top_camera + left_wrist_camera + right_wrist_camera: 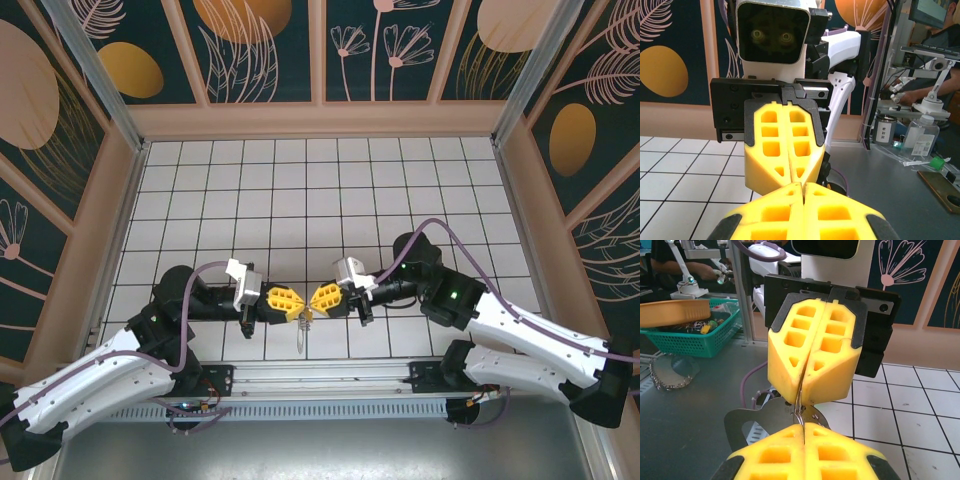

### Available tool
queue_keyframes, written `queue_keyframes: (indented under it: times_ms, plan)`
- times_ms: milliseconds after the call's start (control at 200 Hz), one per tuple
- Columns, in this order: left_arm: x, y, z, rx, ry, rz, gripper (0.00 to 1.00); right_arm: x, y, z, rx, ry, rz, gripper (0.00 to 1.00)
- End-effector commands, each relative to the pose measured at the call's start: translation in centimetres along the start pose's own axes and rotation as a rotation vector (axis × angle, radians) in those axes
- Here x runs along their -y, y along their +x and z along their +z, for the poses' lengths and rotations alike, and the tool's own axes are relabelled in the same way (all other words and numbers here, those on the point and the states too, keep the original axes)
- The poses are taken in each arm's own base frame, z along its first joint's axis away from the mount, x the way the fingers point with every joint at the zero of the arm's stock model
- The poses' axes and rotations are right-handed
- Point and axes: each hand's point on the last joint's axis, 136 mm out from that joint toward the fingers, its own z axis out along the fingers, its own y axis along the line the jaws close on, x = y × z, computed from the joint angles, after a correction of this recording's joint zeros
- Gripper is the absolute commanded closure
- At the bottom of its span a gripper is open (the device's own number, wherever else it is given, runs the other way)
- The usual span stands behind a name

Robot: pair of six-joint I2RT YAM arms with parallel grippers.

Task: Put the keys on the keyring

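My left gripper (297,303) and right gripper (314,300) meet tip to tip high over the tiles near the front edge. Both are shut on the thin metal ring (801,407) of the keyring. The ring's wire runs out of the left gripper (802,401) and into the right gripper (804,426). The keyring's grey-brown flat piece (742,422) hangs behind and below the ring. A slim silvery piece (303,335), seemingly one of the keys, hangs just under the fingertips. In the left wrist view the left gripper (802,186) touches the right gripper (791,176).
White tiled floor (320,200) stretches away behind the grippers, walled by patterned panels. The metal base rail (320,380) runs along the front edge below the grippers. A green basket (690,332) stands off the table.
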Motion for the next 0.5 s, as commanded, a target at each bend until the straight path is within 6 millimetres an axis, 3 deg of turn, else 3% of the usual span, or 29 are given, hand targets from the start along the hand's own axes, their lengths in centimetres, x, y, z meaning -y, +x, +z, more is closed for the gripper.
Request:
queue_keyframes:
  times_ms: [0,90,190,490]
  plan:
    - [1.2,-1.7,-0.2,0.035,0.05,0.059,1.0,0.3,-1.5,-0.2,0.04,0.019,-0.049,0.92]
    - [1.2,-1.7,-0.2,0.031,0.052,0.055,1.0,0.1,-1.1,-0.2,0.024,0.01,-0.055,0.77]
    - [1.2,-1.6,-0.1,0.027,0.053,0.052,1.0,-0.2,-0.8,-0.1,0.007,0.005,-0.077,0.69]
    - [1.0,-1.6,0.1,0.018,0.051,0.048,1.0,-0.3,-0.4,0.8,-0.027,-0.009,-0.081,0.66]
